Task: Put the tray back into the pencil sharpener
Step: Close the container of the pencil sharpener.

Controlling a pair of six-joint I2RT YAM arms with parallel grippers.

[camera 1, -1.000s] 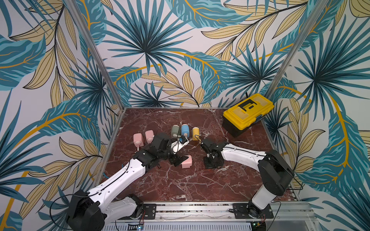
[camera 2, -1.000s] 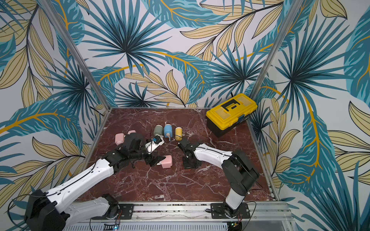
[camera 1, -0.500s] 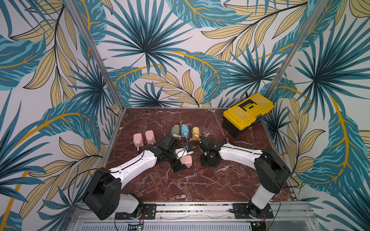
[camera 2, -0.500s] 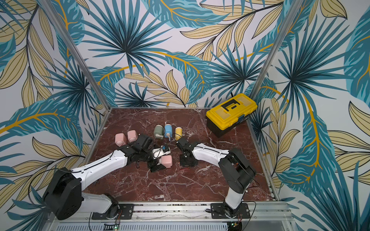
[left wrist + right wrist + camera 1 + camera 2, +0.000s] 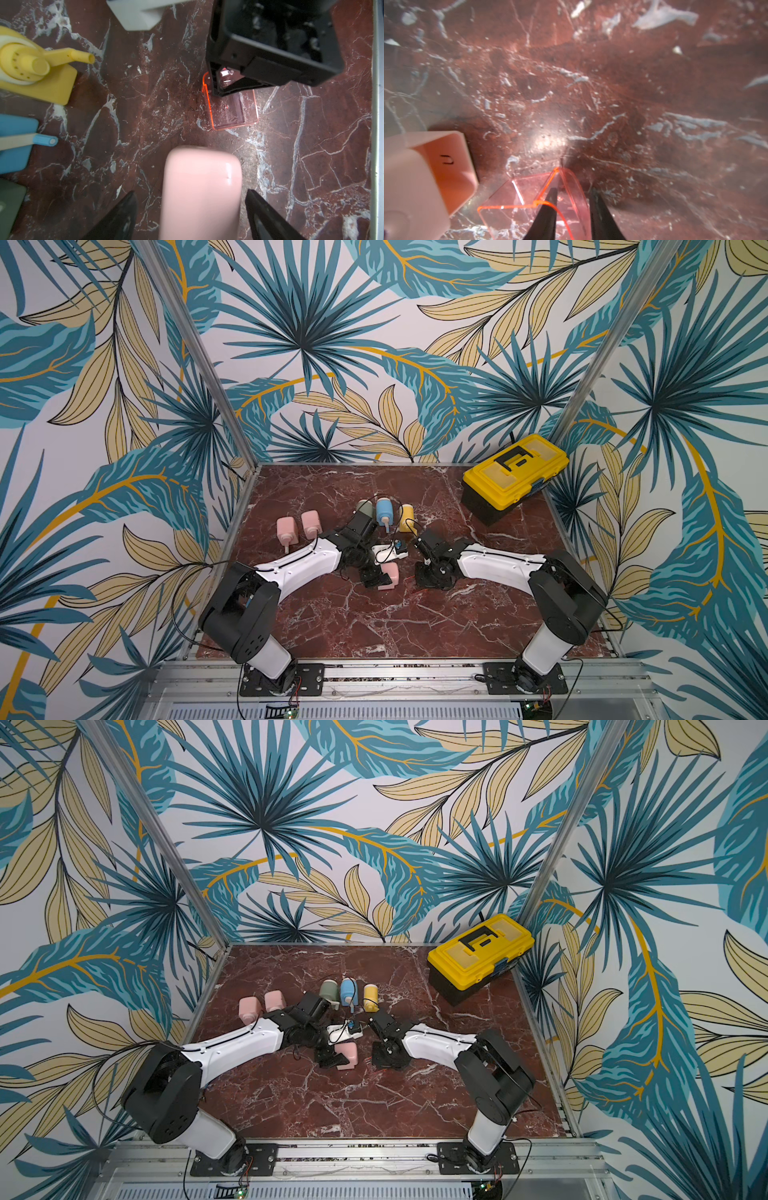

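Observation:
The pink pencil sharpener [image 5: 391, 575] [image 5: 349, 1053] sits mid-table. My left gripper [image 5: 190, 192] [image 5: 376, 578] is open and straddles its body [image 5: 201, 187], with a gap on each side. In the right wrist view its empty slot [image 5: 446, 162] faces the tray. The clear orange tray [image 5: 232, 112] [image 5: 519, 193] lies flat on the marble just beside the sharpener, apart from it. My right gripper [image 5: 573, 189] [image 5: 428, 576] points down over the tray's end. One finger [image 5: 550, 207] is inside the tray, the other is outside. The wall stands loosely between them, so the jaws are open.
Behind the arms stand two more pink sharpeners [image 5: 286, 531] [image 5: 311, 522], then a green one [image 5: 365, 508], a blue one [image 5: 384, 510] and a yellow one [image 5: 406, 514]. A yellow toolbox [image 5: 515, 477] fills the back right corner. Patterned walls enclose three sides.
My left arm has folded back at the elbow and its gripper has come down astride the pink sharpener. The right gripper has shifted slightly towards the sharpener, staying at the tray.

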